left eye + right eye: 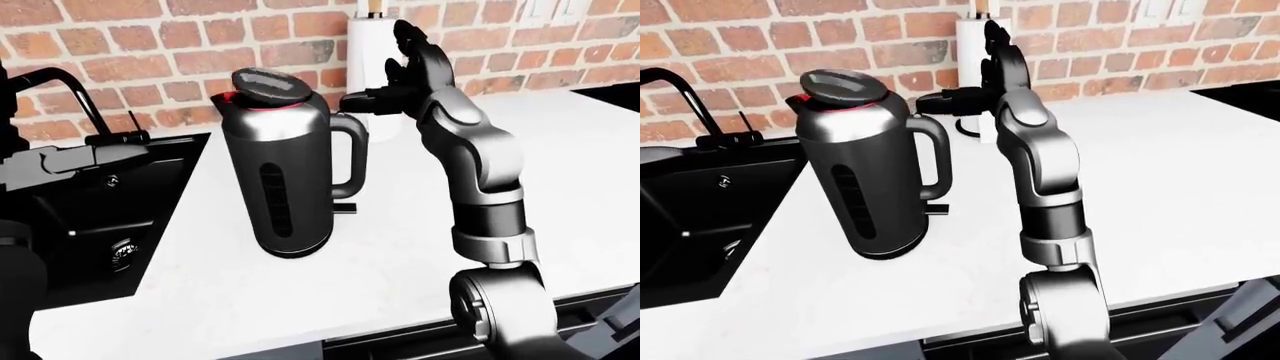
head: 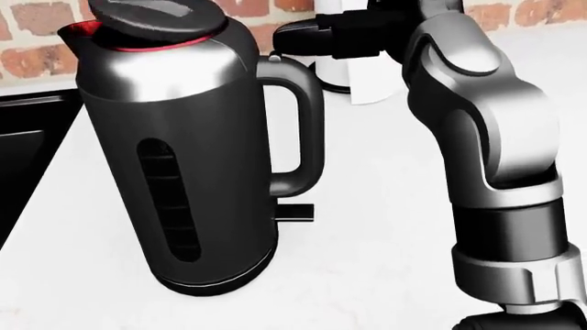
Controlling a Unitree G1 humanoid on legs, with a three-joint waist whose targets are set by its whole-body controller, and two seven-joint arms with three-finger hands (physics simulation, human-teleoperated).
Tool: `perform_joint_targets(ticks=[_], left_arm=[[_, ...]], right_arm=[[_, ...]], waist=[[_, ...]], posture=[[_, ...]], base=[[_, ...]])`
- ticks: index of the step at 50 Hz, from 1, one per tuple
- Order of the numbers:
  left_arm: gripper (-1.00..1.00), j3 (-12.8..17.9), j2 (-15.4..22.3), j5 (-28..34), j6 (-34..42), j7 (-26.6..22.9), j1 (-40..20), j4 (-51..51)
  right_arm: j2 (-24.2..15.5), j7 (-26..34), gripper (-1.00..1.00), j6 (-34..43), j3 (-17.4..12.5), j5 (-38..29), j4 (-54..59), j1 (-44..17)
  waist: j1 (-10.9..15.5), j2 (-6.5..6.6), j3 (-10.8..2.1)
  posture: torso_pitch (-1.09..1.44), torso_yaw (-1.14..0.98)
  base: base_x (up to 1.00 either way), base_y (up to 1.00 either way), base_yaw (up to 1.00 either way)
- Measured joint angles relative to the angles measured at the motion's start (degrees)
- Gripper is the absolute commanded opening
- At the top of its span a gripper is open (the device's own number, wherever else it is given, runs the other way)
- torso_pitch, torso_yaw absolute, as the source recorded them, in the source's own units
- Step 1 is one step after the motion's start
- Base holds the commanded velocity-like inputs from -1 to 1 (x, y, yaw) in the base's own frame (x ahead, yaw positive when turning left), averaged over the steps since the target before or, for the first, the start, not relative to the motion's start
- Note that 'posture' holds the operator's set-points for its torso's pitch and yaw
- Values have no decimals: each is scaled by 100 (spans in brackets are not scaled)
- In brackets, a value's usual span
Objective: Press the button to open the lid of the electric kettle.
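Observation:
The electric kettle [image 1: 290, 172], dark with a steel shoulder and red spout, stands on the white counter [image 1: 400, 247] in the middle of the left-eye view. Its lid [image 1: 270, 84] is tilted up off the red rim, also seen raised in the head view as the lid [image 2: 156, 17]. My right hand [image 1: 385, 75] hovers just right of the handle top [image 1: 345, 120], open, with one black finger [image 2: 294, 31] reaching toward the kettle without touching the handle. The button itself I cannot make out. My left hand does not show.
A black sink [image 1: 90, 217] with a faucet [image 1: 60, 90] lies left of the kettle. A paper towel roll [image 1: 368, 45] stands behind my right hand against the brick wall [image 1: 150, 45]. The counter edge [image 1: 300, 341] runs along the bottom.

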Motion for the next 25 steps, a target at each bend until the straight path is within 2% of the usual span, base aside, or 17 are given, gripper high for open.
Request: perform_joint_targets(ticks=[13,17,25], left_arm=[[100,16,32,-42,1,33,-10,-14],[100,24,46,-64,15,44,-17,-18],[100,34,74,-104,14,50,-18,-6]], right_arm=[[37,149,100,-26,99,-336,-207,85],[-19,377,100,-182,284,-761,-278,35],[68,955,100,-452,349,-1666,-168,-106]], waist=[[1,-2,-55],[-4,2,-65],[-7,6,-111]], posture=[[-25,0],[-25,0],[-25,0]], base=[[0,0,0],[0,0,0],[0,0,0]])
